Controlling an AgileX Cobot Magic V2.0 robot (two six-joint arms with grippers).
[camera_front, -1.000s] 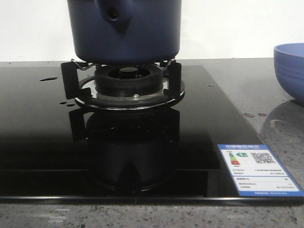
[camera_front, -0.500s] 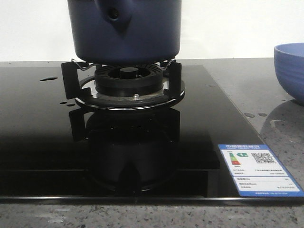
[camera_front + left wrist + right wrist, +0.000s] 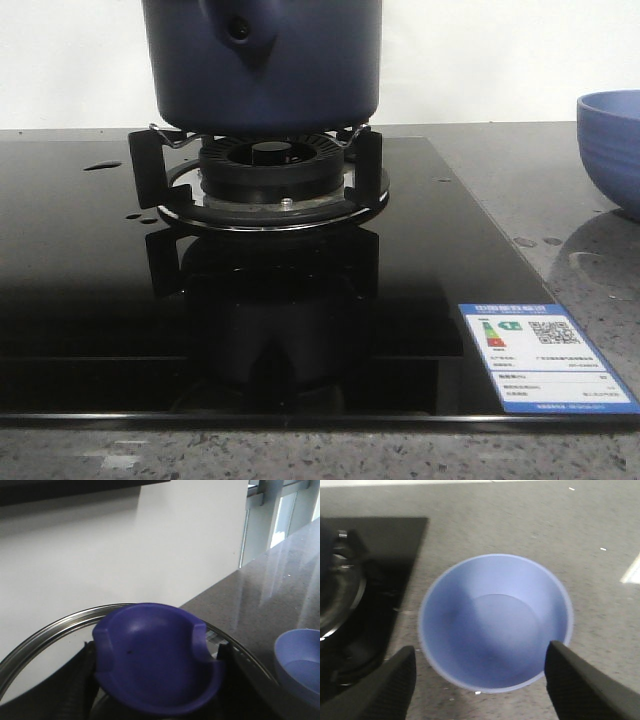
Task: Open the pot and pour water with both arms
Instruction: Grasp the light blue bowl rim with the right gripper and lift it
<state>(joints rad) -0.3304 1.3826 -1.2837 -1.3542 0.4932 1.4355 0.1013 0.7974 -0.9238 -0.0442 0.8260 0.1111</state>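
The dark navy pot (image 3: 300, 80) stands on the gas burner (image 3: 265, 165), its handle stub (image 3: 240, 30) with the round hole facing the camera; its top is cut off by the frame. In the left wrist view my left gripper (image 3: 155, 652) is shut on the lid's blue knob (image 3: 150, 655), a dark finger on each side, with the lid's steel rim (image 3: 45, 630) arcing behind. I cannot tell whether the lid rests on the pot. My right gripper (image 3: 481, 650) hangs open above the light blue bowl (image 3: 495, 625), which looks empty. Small water drops (image 3: 102, 166) lie on the hob.
The black glass hob (image 3: 80, 280) carries a blue and white label (image 3: 545, 360) at its front right corner. The bowl (image 3: 612, 150) sits on the grey speckled counter (image 3: 590, 270) right of the hob, with a few drops (image 3: 525, 242) near it. A white wall rises behind.
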